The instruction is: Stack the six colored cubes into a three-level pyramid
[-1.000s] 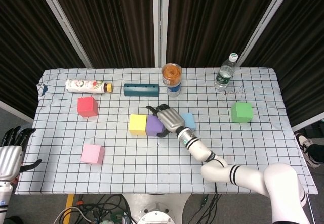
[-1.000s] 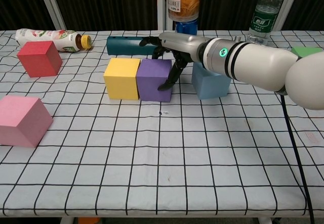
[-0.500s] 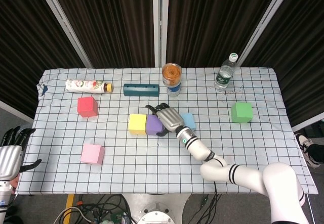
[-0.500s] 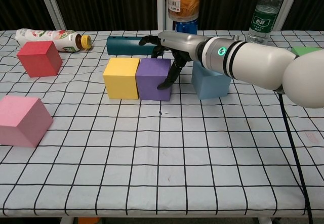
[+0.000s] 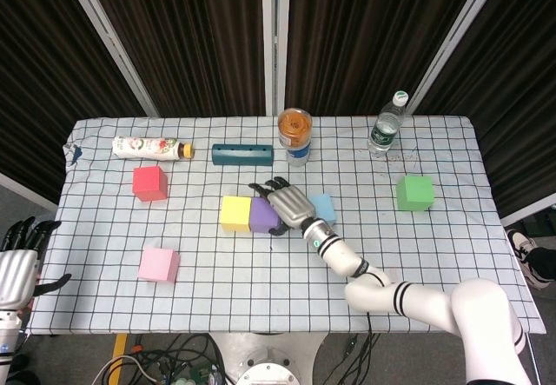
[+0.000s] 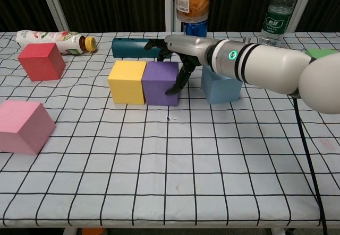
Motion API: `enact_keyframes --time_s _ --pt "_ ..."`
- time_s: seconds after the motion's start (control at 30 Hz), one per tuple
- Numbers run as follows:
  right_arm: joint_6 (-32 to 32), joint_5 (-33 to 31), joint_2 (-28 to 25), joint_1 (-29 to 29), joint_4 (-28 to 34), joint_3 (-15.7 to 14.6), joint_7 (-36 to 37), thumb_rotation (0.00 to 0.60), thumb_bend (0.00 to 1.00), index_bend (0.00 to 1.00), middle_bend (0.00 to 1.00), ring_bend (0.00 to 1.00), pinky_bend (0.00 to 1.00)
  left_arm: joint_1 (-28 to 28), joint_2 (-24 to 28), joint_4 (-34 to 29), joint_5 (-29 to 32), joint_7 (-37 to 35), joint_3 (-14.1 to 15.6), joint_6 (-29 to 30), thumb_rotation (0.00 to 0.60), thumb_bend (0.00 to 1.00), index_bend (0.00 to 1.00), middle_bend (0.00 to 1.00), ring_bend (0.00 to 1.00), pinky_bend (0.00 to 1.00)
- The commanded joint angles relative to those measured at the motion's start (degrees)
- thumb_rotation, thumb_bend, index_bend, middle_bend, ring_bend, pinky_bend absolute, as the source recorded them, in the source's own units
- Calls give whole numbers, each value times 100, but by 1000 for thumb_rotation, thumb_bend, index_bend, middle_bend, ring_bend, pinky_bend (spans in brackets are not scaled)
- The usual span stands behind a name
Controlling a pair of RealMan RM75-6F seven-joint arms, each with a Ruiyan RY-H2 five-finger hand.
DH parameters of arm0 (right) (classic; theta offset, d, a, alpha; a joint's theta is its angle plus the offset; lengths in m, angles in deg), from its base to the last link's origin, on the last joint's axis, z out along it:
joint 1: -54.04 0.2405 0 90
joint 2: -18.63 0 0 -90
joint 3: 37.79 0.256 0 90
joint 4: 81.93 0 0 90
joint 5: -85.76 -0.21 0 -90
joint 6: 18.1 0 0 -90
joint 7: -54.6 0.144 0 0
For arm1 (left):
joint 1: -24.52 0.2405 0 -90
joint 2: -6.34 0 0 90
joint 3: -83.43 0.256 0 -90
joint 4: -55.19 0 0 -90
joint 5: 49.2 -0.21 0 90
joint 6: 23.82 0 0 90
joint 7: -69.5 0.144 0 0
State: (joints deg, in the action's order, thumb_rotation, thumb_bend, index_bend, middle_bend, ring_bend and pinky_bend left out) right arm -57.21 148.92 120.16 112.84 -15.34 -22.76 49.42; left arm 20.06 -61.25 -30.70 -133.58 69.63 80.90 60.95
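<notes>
The purple cube (image 5: 262, 215) (image 6: 159, 84) sits on the table flush against the yellow cube (image 5: 234, 213) (image 6: 126, 81) on its left. My right hand (image 5: 287, 202) (image 6: 180, 49) grips the purple cube, fingers over its top and back, thumb on its front face. The blue cube (image 5: 325, 207) (image 6: 220, 86) stands just right of the hand. Red cube (image 5: 148, 182) (image 6: 40, 61) is at the left, pink cube (image 5: 158, 264) (image 6: 24, 126) front left, green cube (image 5: 414, 192) (image 6: 321, 53) far right. My left hand (image 5: 22, 259) hangs off the table's left edge, fingers apart, holding nothing.
Along the back lie a white bottle (image 5: 152, 148) on its side, a teal block (image 5: 242, 154), an orange-filled jar (image 5: 294, 135) and an upright water bottle (image 5: 387, 124). The checked cloth (image 5: 261, 289) covers the table.
My right hand has edged slightly left with the purple cube, nudging the yellow cube a little left. The left hand has barely moved.
</notes>
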Motion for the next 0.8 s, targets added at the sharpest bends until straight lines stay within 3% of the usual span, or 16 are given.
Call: enact_keyframes --time_s 0.03,0.4,0.8 --pt "-11 -26 -36 -18 49 -21 -46 600 150 0 259 77 48 -2 1 -3 -5 3 2 -1 600 0 152 138 46 81" --pt "-105 -139 -169 -91 288 -79 -231 600 151 0 238 77 44 11 8 -24 -4 3 14 3 600 0 152 138 46 81" --pt "-132 -247 -85 -55 209 -19 -261 600 154 0 324 78 11 2 15 -15 7 -32 16 -28 600 0 152 138 46 81"
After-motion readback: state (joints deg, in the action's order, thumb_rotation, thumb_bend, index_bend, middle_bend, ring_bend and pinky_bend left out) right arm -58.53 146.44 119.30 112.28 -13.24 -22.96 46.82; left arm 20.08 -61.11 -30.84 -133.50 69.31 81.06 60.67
